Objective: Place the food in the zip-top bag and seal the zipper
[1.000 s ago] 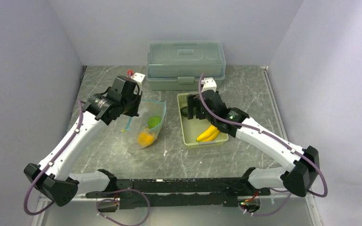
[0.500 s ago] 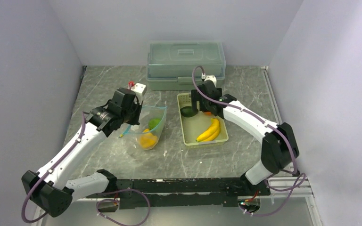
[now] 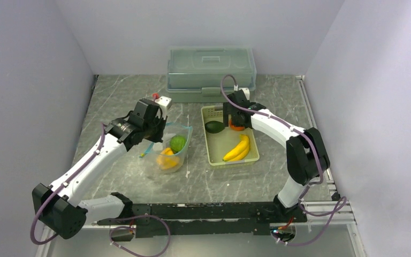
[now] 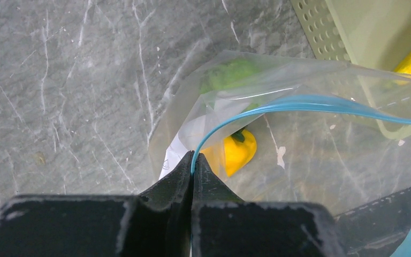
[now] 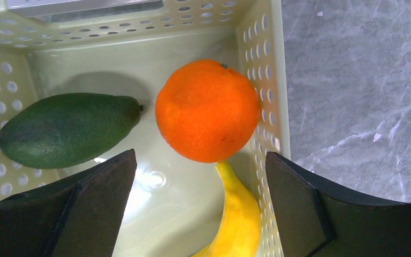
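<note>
clear floppy plastic bag (image 4: 310, 144) pinched at its thin teal-blue zipper strip (image 4: 278, 105) by left tool (image 4: 191, 160)
bag (yellow pepper (image 4: 238, 152), light green round fruit (image 3: 177, 143) inside) sits beside a pale green slotted basket (image 5: 112, 29), where the spread right tool (image 5: 200, 156) flanks an orange ball (image 5: 207, 110).

Grey marbled worktop (image 3: 123, 96); pale green perforated basket (image 5: 112, 29); orange ball (image 5: 207, 110); dark green avocado (image 5: 67, 128); yellow bananas (image 5: 241, 214); teal-blue zipper (image 4: 310, 103), clear zip-top bag (image 4: 310, 75).

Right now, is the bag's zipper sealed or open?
Open. The zipper gapes around the mouth of the zip-top bag; the left gripper pinches one side.
</note>
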